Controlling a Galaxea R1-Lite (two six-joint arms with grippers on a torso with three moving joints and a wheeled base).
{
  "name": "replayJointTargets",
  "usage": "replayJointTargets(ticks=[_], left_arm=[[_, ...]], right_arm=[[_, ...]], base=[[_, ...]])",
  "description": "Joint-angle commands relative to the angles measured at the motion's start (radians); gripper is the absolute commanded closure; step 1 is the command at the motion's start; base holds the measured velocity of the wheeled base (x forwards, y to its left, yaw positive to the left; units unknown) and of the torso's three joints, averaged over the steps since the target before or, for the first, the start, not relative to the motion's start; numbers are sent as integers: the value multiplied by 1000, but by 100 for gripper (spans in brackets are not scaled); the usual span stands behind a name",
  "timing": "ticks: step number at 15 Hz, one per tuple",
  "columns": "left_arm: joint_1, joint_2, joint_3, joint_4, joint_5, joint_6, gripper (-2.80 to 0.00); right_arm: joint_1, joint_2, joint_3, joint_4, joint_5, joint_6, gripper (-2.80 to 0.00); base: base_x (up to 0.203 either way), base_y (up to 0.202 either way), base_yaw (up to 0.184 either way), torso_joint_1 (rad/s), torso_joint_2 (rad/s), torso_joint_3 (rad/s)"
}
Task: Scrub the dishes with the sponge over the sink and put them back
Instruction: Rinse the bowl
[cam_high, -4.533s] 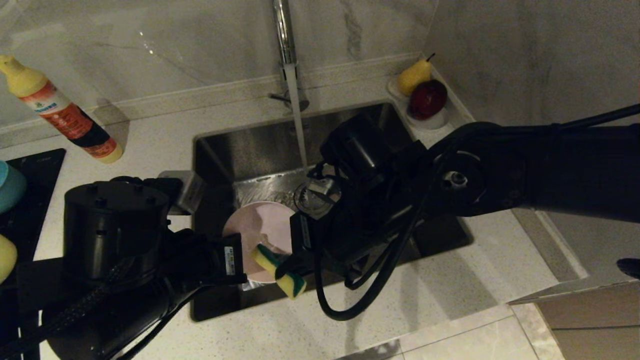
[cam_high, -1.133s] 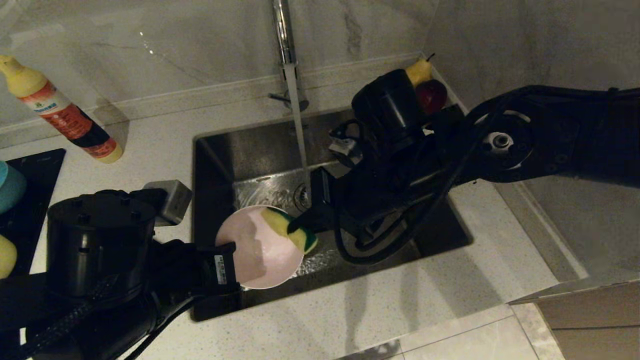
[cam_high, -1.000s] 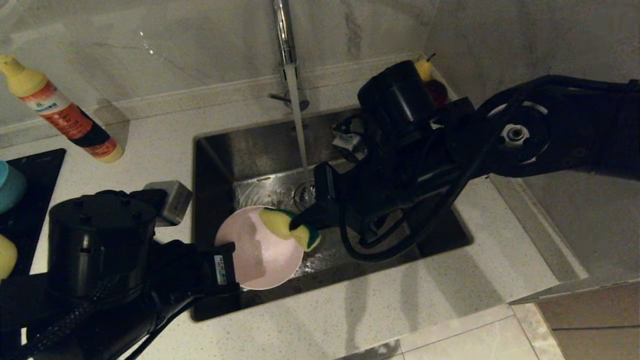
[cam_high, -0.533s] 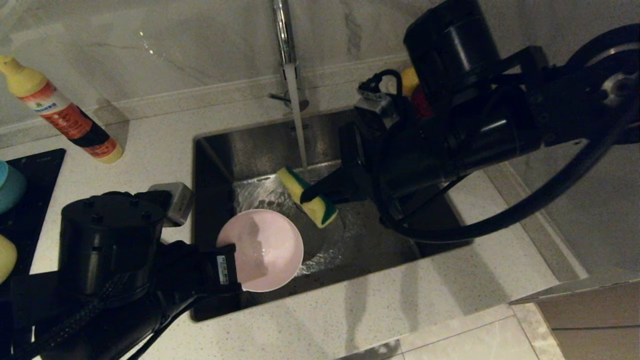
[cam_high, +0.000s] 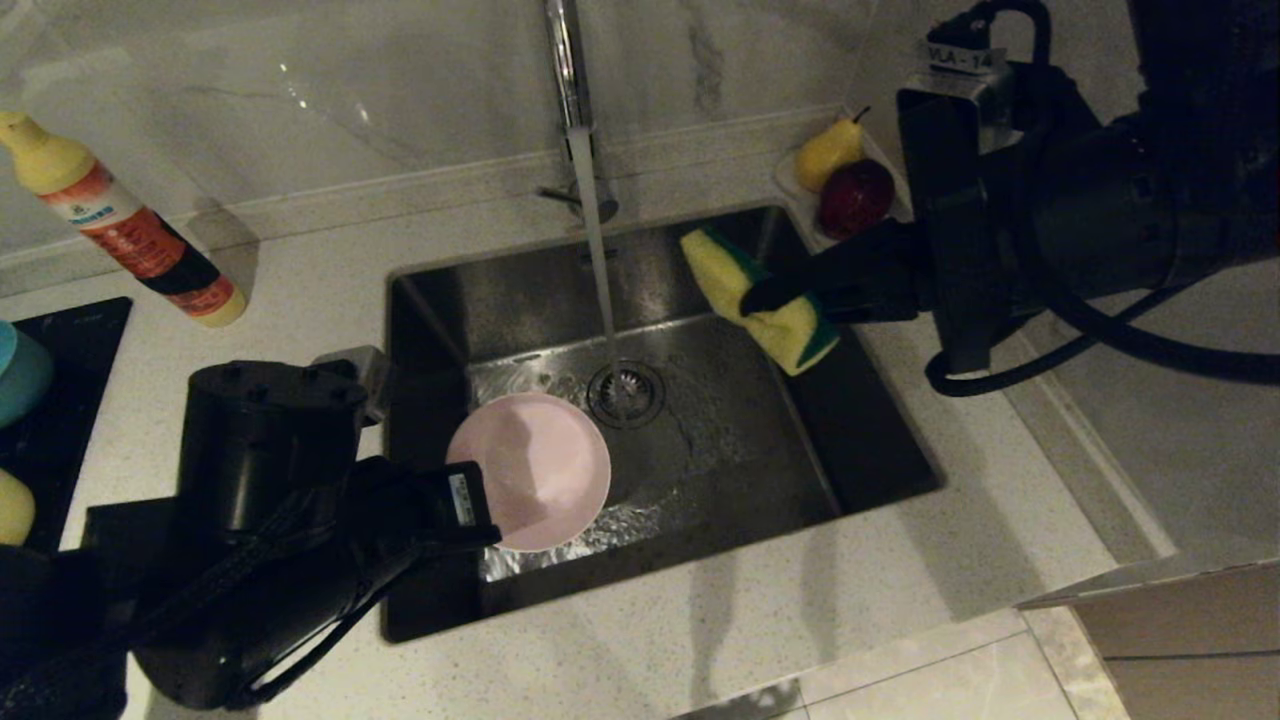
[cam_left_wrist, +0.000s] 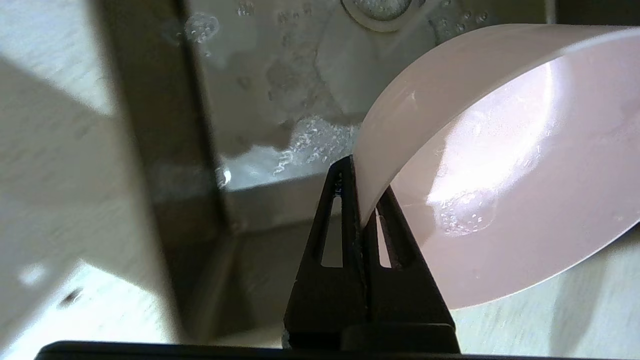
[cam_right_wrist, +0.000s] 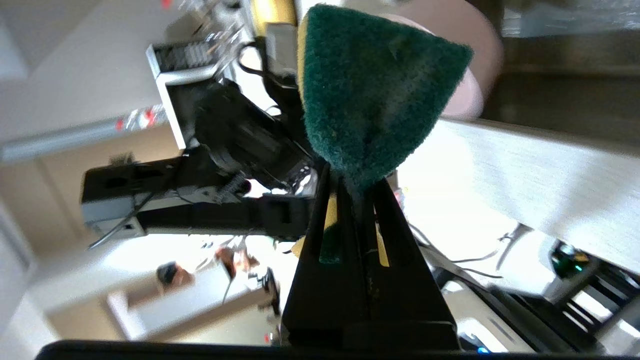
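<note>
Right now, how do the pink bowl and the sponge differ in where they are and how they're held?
The pink bowl hangs low over the sink's near left part, pinched by its rim in the left tool; the sponge is up by the far right corner, squeezed in the right tool. The bowl is round and rigid, the sponge rectangular and bent. Both are gripped, apart from each other.

Pale pink bowl (cam_high: 545, 468) over a grey steel sink (cam_high: 880, 440)

The sponge (cam_high: 760, 312) shows yellow foam with a dark green face. Speckled white countertop (cam_high: 700, 640), grey-veined white marble wall (cam_high: 350, 90). A yellow-capped bottle (cam_high: 120, 225) wears an orange-red and black label; yellow pear (cam_high: 828, 150), dark red apple (cam_high: 856, 197).
</note>
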Motion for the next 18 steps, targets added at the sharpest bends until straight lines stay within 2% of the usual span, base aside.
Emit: replayJointTargets(ticks=[1,4,7,10,13,18], left_arm=[[54,125,-88,1,-5,-22,0],[98,258,-234,30,-10,-85,0],[119,359,-370,117,-21,-162,0],[126,414,-525,248,-90,-236,0],[127,468,-676,348,-154,-275,0],[146,538,-795,444,-165,-352,0]], right_arm=[[-97,-117,93,0,10,1,0],[-173,-172,176,-7,63,-2,0],[-190,-203,220,-11,73,-4,0],[-194,-220,243,-17,73,-6,0],[-201,-245,284,-45,73,-7,0],[-202,-272,367,-108,75,-5,0]], base=[[0,0,0,0,0,0],[0,0,0,0,0,0],[0,0,0,0,0,0],[0,0,0,0,0,0],[0,0,0,0,0,0],[0,0,0,0,0,0]])
